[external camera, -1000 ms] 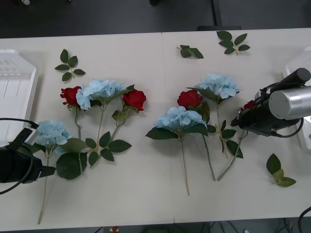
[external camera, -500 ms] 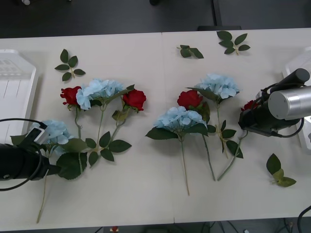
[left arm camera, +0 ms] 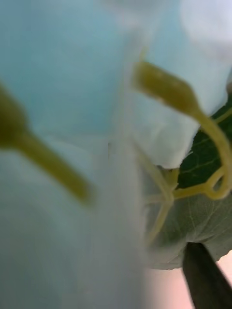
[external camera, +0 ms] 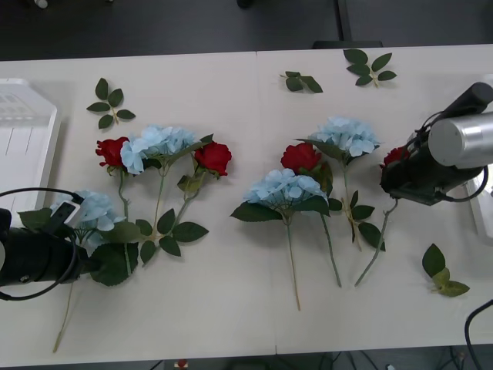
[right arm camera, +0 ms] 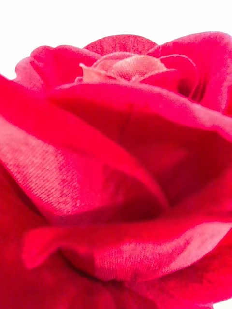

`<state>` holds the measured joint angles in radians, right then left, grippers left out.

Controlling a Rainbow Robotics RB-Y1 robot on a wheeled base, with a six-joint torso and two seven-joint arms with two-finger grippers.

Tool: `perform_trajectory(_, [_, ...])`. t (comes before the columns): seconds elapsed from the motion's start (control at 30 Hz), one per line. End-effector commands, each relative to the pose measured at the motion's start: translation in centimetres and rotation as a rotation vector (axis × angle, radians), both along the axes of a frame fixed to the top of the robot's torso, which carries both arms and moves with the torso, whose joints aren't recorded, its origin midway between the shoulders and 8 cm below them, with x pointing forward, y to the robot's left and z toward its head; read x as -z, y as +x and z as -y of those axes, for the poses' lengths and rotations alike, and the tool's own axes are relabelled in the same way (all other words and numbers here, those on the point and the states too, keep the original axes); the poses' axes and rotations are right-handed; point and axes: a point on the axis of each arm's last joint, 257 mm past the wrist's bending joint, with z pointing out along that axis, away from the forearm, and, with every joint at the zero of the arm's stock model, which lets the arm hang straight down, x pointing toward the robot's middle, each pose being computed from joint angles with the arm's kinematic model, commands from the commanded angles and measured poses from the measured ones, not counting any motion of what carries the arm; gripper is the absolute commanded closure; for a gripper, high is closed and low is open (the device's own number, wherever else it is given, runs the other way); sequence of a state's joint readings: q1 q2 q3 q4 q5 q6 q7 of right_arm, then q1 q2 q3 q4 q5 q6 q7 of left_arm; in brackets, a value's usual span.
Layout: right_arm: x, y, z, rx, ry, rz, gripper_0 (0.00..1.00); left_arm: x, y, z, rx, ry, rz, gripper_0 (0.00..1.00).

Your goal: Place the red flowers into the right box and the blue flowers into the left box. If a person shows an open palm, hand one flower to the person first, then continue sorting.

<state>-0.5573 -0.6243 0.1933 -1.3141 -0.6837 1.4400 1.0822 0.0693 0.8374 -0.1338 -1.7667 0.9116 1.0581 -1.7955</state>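
My left gripper point(external camera: 77, 240) is at the front left of the table, closing around a blue flower point(external camera: 92, 210) whose stem trails toward the front edge. Its pale petals point(left arm camera: 67, 96) sit right against the left wrist camera. Over the table's right side, my right gripper point(external camera: 394, 182) is shut on a red flower point(external camera: 395, 156), its stem hanging down to the left. That bloom point(right arm camera: 116, 169) is pressed close to the right wrist camera. More red flowers point(external camera: 213, 158) and blue flowers point(external camera: 285, 187) lie on the table. The left box point(external camera: 31, 146) is at the left edge, the right box point(external camera: 484, 220) at the right edge.
Loose leaf sprigs lie at the back left point(external camera: 110, 104), back middle point(external camera: 302, 81), back right point(external camera: 368, 65) and front right point(external camera: 441, 274). Two flower groups take up the table's middle, with bare tabletop in the strip between them and along the front edge.
The left gripper has closed in on the blue flower and shifted it slightly right. The right arm has risen toward the right box, taking the red flower and its stem along.
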Motion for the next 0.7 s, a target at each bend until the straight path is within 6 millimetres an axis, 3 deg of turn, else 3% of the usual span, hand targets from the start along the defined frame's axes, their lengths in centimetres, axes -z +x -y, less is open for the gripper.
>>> perform_trajectory(0.03, [-8.9, 4.4, -1.1, -0.037, -0.002, 0.097, 1.0, -0.9, 1.5, 0.6, -0.03, -0.017, 0.026, 0.81])
perform_trajectory(0.1, [-11.5, 5.1, -0.6, -0.047, -0.038, 0.111, 1.0, -0.9, 1.7, 0.8, -0.03, -0.019, 0.029, 0.97])
perform_trajectory(0.13, [-12.9, 5.4, -0.1, -0.055, -0.069, 0.119, 1.0, -0.9, 1.6, 0.7, -0.03, -0.019, 0.026, 1.0])
perform_trajectory(0.27, [-18.8, 7.3, 4.4, -0.133, -0.358, 0.168, 1.0, -0.9, 1.6, 0.6, -0.033, -0.014, 0.029, 1.0])
perform_trajectory(0.33, [-20.6, 8.2, 6.5, -0.174, -0.483, 0.178, 1.0, -0.9, 1.7, 0.6, -0.031, -0.011, 0.03, 1.0])
perform_trajectory(0.37, [-22.1, 9.0, 8.8, -0.22, -0.603, 0.174, 1.0, -0.9, 1.7, 0.5, -0.031, -0.009, 0.03, 1.0])
perform_trajectory(0.4, [-22.8, 9.5, 10.4, -0.235, -0.666, 0.167, 1.0, -0.9, 1.7, 0.5, -0.032, -0.009, 0.03, 1.0])
perform_trajectory(0.43, [-22.8, 9.5, 10.4, -0.235, -0.666, 0.167, 1.0, -0.9, 1.7, 0.5, -0.032, -0.009, 0.03, 1.0])
perform_trajectory(0.47, [-23.9, 10.5, 13.7, -0.285, -0.787, 0.153, 1.0, -0.9, 1.7, 0.5, -0.032, -0.007, 0.031, 1.0])
perform_trajectory(0.7, [-25.1, 12.6, 23.1, -0.392, -1.094, 0.108, 1.0, -1.2, 1.9, 0.3, -0.032, -0.008, 0.037, 1.0])
